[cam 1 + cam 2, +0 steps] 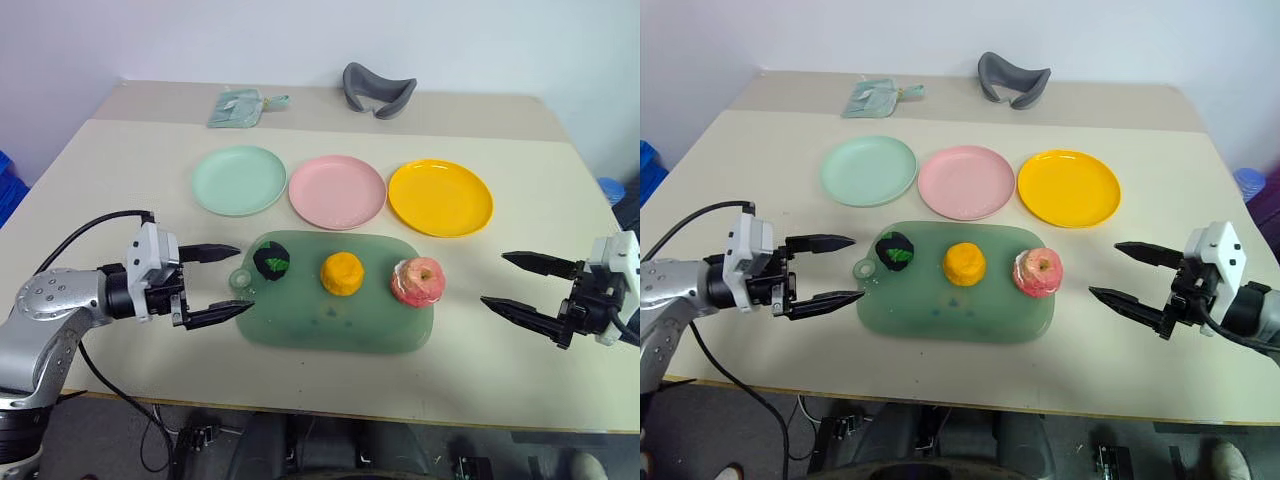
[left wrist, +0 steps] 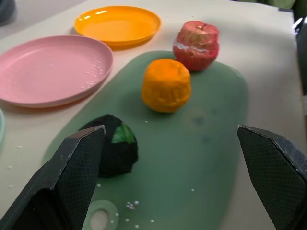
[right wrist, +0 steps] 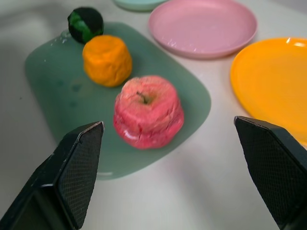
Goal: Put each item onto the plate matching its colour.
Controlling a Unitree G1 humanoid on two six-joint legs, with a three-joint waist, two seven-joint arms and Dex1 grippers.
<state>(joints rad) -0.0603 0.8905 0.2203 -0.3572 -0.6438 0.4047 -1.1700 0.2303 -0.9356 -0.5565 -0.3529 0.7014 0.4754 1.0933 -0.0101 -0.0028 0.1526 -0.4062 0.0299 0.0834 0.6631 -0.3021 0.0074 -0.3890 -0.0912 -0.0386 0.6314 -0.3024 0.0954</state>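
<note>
Three toy foods sit in a row on the translucent green cutting board [image 1: 380, 325]: a dark ball with a green patch [image 1: 271, 262] at its left, an orange-yellow lump [image 1: 342, 273] in the middle, a pink-red apple [image 1: 417, 281] at its right. Behind the board lie three bare plates: mint green [image 1: 239, 179], pink [image 1: 337, 191] and yellow [image 1: 440, 197]. My left gripper [image 1: 232, 281] hangs open just left of the board, pointing at the dark ball. Right of the board my right gripper [image 1: 497, 280] is open too, aimed toward the apple, a short gap away.
A grey curved object [image 1: 378, 90] and a pale green pouch [image 1: 238, 106] lie near the table's far edge. A black cable [image 1: 85, 232] loops over my left arm. The table's front edge is well clear of both grippers.
</note>
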